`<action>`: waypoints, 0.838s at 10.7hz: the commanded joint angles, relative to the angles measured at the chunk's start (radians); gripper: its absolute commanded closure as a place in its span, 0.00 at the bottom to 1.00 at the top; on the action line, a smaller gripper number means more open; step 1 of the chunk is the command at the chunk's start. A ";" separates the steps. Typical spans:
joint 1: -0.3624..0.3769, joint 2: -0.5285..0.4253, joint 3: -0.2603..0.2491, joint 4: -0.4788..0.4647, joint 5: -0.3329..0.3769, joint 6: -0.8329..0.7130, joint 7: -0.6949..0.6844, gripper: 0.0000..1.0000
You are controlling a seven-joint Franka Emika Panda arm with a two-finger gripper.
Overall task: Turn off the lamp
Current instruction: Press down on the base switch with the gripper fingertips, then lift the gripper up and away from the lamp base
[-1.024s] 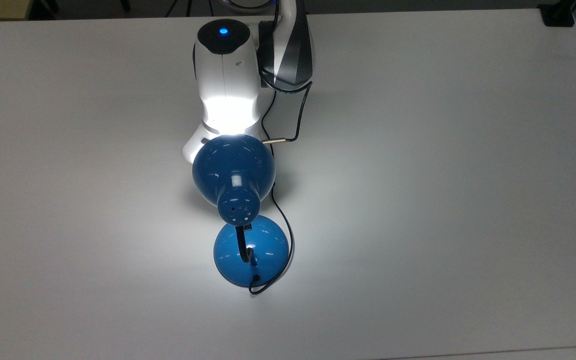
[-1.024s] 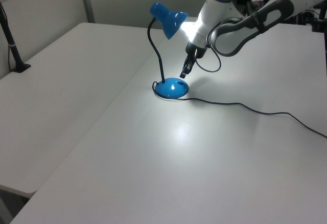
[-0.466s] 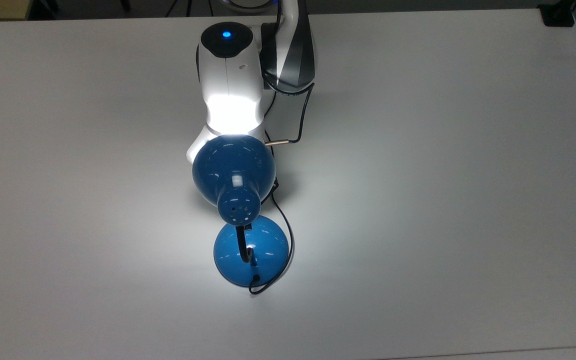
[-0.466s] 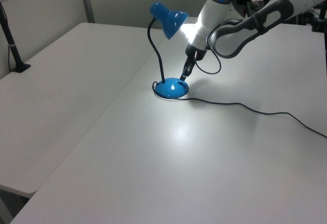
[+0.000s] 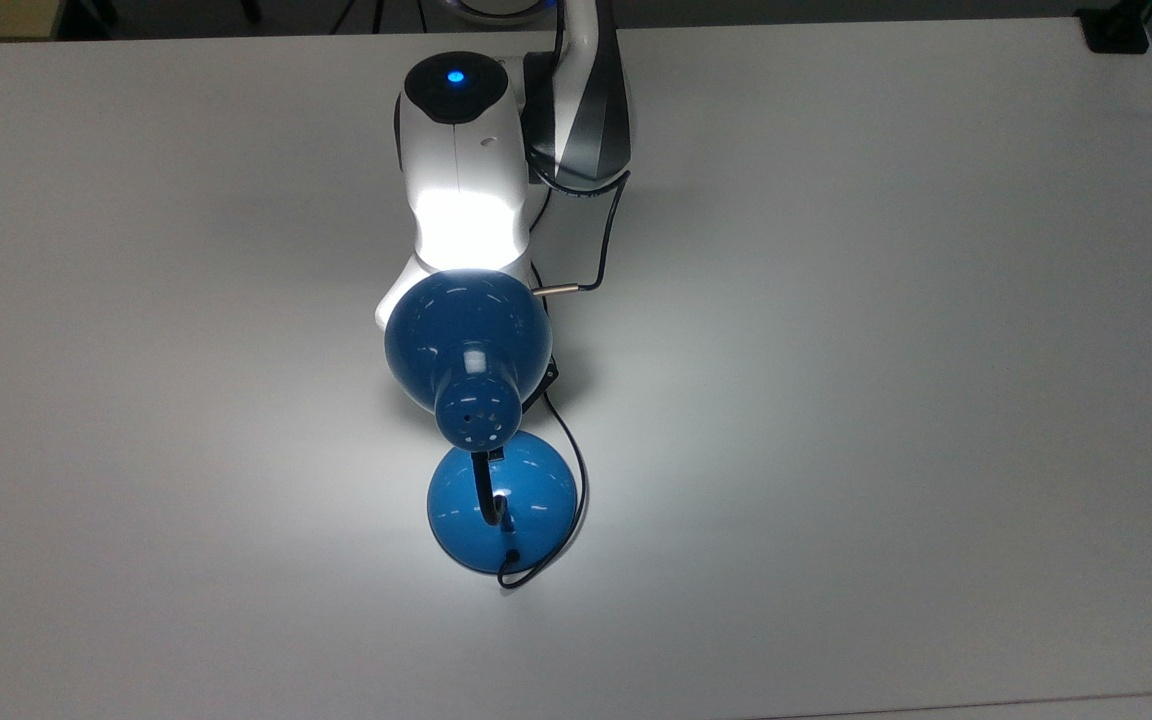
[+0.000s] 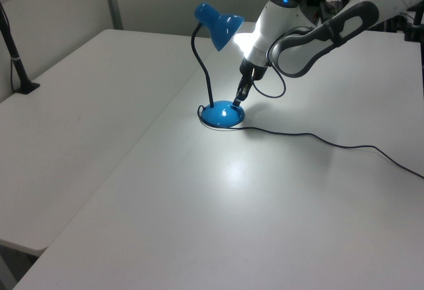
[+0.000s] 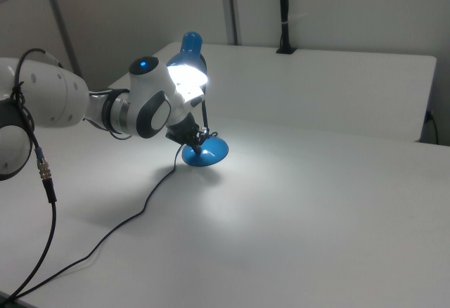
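A: How would the lamp (image 6: 215, 71) handle, do you think?

B: It looked light to me, and a little top-heavy: a glossy dome on a thin bent neck, over a small round base (image 6: 222, 114). The neck would probably bend, so a hard push on the top could tip it or change its pose. The shiny paint would also be slippery. I would not take hold of it at all. Only a press on the switch was needed, and I judged the switch was on the base, near the neck.

A: And where did it stand?

B: Near the middle of the white tabletop (image 6: 265, 210), still lit, with a bright patch under the dome. Its cord (image 6: 318, 139) ran away over the tabletop toward the left view's right.

A: Where were the jaws (image 6: 239, 98) then?

B: They pointed down under the dome, with the tips just above the base, on the left view's right side of it. I could not see if they already touched it. Whether they stood apart or together, I cannot tell.

A: What should the press be like?

B: Short and straight down, so the base does not slide.
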 commanded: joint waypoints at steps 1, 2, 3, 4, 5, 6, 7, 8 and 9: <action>0.009 0.028 -0.006 0.008 -0.002 0.019 -0.002 1.00; 0.011 0.029 -0.006 0.008 -0.004 0.021 -0.005 1.00; 0.011 0.028 -0.006 0.005 -0.003 0.021 -0.008 1.00; 0.013 0.028 -0.006 0.002 -0.002 0.021 -0.008 1.00; 0.013 0.028 -0.006 -0.004 -0.001 0.021 -0.008 1.00; 0.013 0.011 -0.006 -0.018 0.001 0.021 -0.007 1.00; 0.003 -0.044 -0.006 -0.042 0.002 0.012 -0.008 1.00; -0.001 -0.117 -0.006 -0.097 0.007 0.002 0.002 1.00; -0.003 -0.191 -0.005 -0.160 0.016 -0.016 0.007 1.00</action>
